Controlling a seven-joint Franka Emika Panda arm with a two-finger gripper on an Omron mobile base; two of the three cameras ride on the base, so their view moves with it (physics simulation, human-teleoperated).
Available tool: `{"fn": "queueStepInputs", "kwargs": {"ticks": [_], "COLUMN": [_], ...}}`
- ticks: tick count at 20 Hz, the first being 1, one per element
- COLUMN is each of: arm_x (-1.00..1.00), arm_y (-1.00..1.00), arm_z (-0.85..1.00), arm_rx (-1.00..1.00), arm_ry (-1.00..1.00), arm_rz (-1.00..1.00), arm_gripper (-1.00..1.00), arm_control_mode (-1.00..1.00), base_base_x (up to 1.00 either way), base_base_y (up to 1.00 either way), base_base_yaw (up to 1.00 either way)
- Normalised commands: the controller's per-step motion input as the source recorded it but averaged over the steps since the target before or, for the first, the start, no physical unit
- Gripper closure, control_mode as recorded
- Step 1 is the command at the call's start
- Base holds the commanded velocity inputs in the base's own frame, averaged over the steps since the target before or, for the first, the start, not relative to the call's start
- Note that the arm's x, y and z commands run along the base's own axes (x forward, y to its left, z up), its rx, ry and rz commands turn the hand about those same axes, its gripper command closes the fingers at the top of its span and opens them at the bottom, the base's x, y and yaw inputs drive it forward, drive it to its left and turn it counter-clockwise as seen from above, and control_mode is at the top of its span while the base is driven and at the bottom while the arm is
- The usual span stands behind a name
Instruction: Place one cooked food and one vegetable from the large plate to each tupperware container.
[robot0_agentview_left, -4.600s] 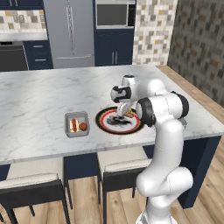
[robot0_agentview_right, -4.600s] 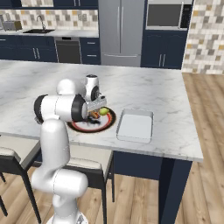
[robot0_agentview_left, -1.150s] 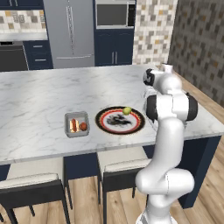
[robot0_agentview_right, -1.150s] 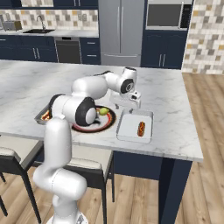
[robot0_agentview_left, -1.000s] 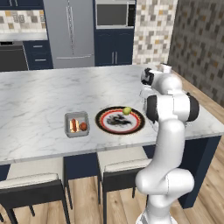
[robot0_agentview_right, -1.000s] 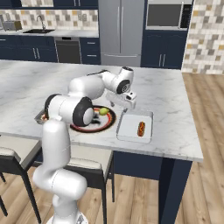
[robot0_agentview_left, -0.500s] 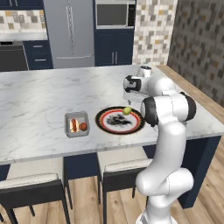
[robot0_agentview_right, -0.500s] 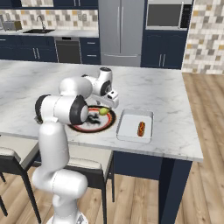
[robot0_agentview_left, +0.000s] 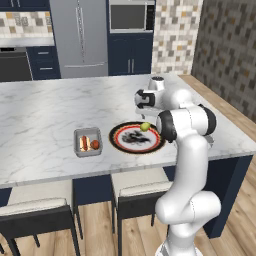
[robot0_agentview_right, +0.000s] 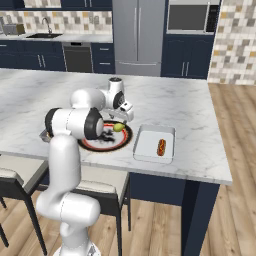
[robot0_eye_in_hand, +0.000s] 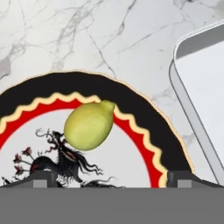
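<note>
1. A white robot arm reaches over a marble island counter (robot0_agentview_left: 45, 120) in a rendered kitchen, its gripper (robot0_agentview_left: 140, 99) poised above the far edge of the large plate (robot0_agentview_left: 125, 145).
2. In the hand view the two dark fingertips (robot0_eye_in_hand: 43, 179) stand far apart at the bottom corners, jaws spread wide with nothing between them.
3. A yellow-green vegetable (robot0_eye_in_hand: 89, 124), lemon-shaped, lies on the plate's inner field, overlapping the red wavy band near the rim. In the hand view its long axis runs diagonally, the small pointed nub aiming toward the upper right of that view, toward the pale container.
4. From the base cameras the same vegetable (robot0_agentview_right: 118, 127) sits on the side of the plate nearest the larger container, just below the gripper.
5. The larger pale container (robot0_agentview_right: 150, 150) rests on the counter just beside the plate, on the robot's right. A hot dog (robot0_agentview_right: 161, 146) lies inside it toward its right wall, long axis running away from the robot along the tray's length.
6. The small grey container (robot0_agentview_left: 78, 150) stands on the plate's other side, near but apart from it. It holds an orange-brown sausage (robot0_agentview_left: 83, 143), laid lengthwise front to back, and a red vegetable (robot0_agentview_left: 95, 144) right beside it.
7. The plate's black border (robot0_eye_in_hand: 144, 109) and its dark inked pattern (robot0_eye_in_hand: 65, 162) show in the hand view.
</note>
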Motion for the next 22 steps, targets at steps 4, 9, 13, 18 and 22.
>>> {"fn": "queueStepInputs", "kwargs": {"ticks": [4, 9, 13, 18, 22], "arm_x": [0.21, 0.08, 0.03, 0.1, 0.26], "arm_y": [0.31, 0.09, 0.0, 0.0, 0.0], "arm_z": [-0.14, -0.2, -0.37, -0.32, -0.21], "arm_rx": [-0.04, 0.0, 0.0, 0.0, -0.02], "arm_ry": [0.0, 0.0, 0.0, 0.0, 0.0], "arm_rz": [0.0, 0.0, -0.01, -0.03, -0.04], "arm_gripper": [-1.0, -1.0, -1.0, -1.0, -1.0], "arm_control_mode": [-1.0, -1.0, -1.0, -1.0, -1.0], "base_base_x": [0.0, 0.0, 0.0, 0.0, 0.0], "base_base_y": [0.0, 0.0, 0.0, 0.0, 0.0], "base_base_yaw": [0.0, 0.0, 0.0, 0.0, 0.0]}}
